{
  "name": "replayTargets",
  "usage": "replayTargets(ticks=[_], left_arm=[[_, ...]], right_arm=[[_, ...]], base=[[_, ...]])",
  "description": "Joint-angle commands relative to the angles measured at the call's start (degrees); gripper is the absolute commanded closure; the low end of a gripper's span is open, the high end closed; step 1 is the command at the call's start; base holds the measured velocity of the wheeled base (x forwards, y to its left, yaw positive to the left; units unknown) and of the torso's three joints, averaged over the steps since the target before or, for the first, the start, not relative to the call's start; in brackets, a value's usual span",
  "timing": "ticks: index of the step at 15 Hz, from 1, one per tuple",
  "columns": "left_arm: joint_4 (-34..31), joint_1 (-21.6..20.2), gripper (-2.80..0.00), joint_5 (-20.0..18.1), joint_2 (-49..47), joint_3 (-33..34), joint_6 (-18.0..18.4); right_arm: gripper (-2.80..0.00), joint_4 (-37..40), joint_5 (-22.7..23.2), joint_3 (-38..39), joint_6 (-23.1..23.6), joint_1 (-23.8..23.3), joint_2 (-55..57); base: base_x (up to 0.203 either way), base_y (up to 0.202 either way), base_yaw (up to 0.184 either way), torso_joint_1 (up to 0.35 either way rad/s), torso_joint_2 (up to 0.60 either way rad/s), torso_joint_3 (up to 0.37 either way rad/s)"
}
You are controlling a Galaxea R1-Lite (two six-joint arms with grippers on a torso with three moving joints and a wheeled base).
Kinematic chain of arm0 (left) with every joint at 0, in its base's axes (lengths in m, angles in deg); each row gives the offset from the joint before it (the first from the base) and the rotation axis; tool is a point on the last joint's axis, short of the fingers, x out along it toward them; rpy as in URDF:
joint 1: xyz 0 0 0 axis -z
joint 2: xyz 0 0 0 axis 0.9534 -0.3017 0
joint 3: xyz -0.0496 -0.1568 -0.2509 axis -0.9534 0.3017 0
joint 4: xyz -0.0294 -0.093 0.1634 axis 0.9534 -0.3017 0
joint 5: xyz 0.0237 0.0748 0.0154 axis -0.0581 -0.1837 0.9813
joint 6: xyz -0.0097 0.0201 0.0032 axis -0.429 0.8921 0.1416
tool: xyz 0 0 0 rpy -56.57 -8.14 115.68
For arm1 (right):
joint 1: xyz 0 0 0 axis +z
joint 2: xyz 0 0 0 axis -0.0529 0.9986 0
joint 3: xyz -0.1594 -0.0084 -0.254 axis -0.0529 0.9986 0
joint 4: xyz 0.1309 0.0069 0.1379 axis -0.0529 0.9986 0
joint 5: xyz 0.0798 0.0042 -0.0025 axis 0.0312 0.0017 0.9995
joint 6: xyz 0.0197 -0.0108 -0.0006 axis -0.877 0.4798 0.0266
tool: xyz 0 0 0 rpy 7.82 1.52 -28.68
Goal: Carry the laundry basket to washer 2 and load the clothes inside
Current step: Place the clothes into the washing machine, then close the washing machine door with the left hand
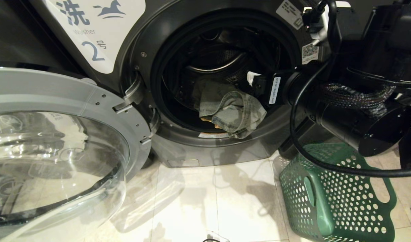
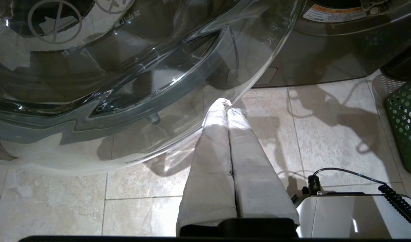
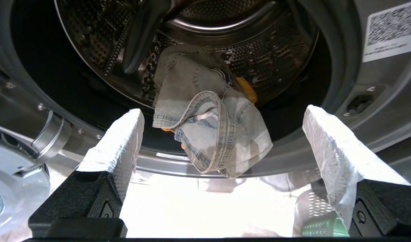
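Pale glossy floor tiles (image 1: 205, 201), lit hard from above, with washer 2 (image 1: 91, 33) standing dark grey at the back, door (image 1: 57, 134) swung wide to the robot's left. Inside the drum, the clothes: a grey denim-looking garment (image 1: 230, 111) bunched at the front, 1 fold drooping over the door seal and lip, and slivers of yellow cloth (image 3: 247, 89) peeking out from beneath. No pink-red piece to be seen in any view (buried or elsewhere, cannot tell).

Laundry basket (image 1: 333, 198) on the floor just right of the washer, under the right arm, its inside hidden here.

Right tool (image 3: 222, 134) at the drum mouth, padded fingers (image 3: 120, 141) spread wide, nothing between them, the hanging denim fold straight ahead. Left tool (image 2: 227, 104) low beside the glass door, fingers pressed together, empty, idle.

Handling, as a judgement: light, limp cloth, no stiffness to push against, seams and hems thicker than the rest. Likely to slump back out if only nudged. Best taken at the drooping fold near the lip, where layers double up into a bite-sized ridge, then lifted and carried deeper before release. Little slip risk on the padded fingers; snagging on the seal the main worry.
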Motion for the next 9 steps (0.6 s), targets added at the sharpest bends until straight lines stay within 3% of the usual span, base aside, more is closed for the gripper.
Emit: replayTargets(ticks=[1,9], left_arm=[[0.0,0.0,0.0,0.0,-0.1,0.0,0.0],[0.0,0.0,0.0,0.0,0.0,0.0,0.0]], right_arm=[[-2.8,0.6,-0.3,0.2,0.2,-0.1,-0.7],[-2.8,0.0,1.4,1.9,3.6,0.3,-2.1]], base=[[0.0,0.0,0.0,0.0,0.0,0.0],[0.0,0.0,0.0,0.0,0.0,0.0]])
